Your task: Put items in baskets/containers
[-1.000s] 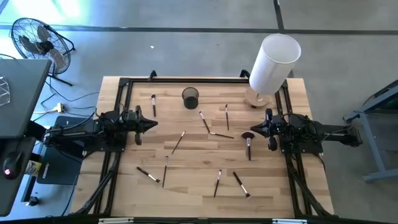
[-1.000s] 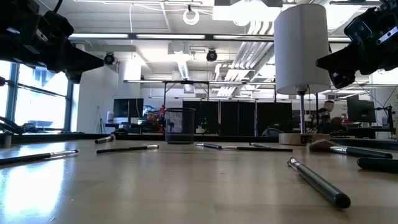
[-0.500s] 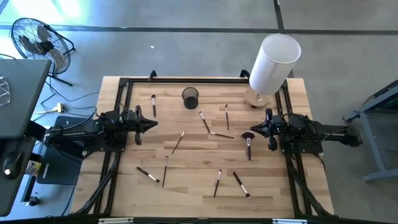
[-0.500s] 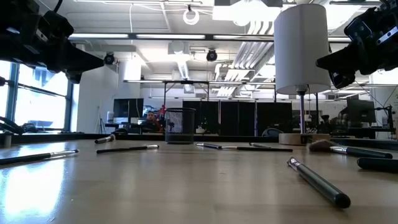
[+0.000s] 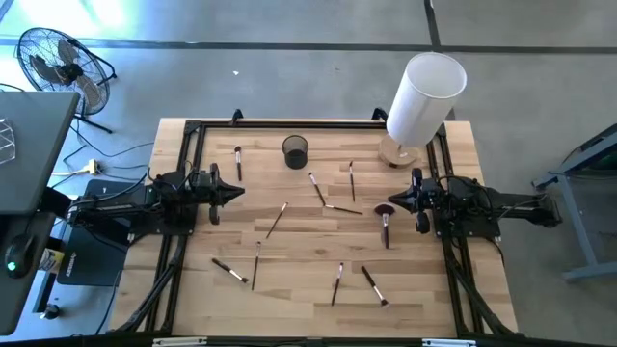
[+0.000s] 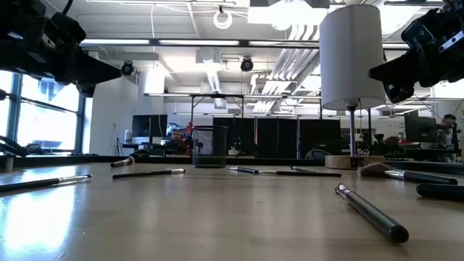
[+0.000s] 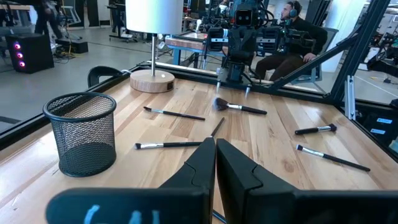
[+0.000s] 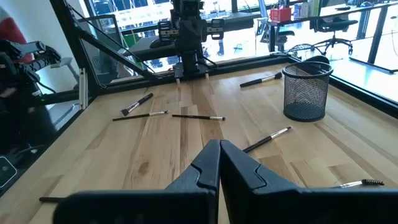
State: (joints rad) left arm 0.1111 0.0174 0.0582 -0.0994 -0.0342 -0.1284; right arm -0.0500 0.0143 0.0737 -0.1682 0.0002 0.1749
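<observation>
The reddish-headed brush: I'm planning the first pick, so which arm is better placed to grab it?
Right. The reddish-headed brush lies just in front of the right gripper, far from the left gripper across the table.

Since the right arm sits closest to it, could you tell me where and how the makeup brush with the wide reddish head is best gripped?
Grip the reddish-headed brush on its thin dark handle near the middle, not the soft head. It lies flat on the table beside the right gripper, so come straight down with the fingers straddling the handle crosswise. Both grippers are shut now, so the right one must open first.

The white cylinder (image 6: pixel 351 54) ends just inside the low view's top edge; brush tips (image 5: pixel 338 282) are too small to tell.
</observation>
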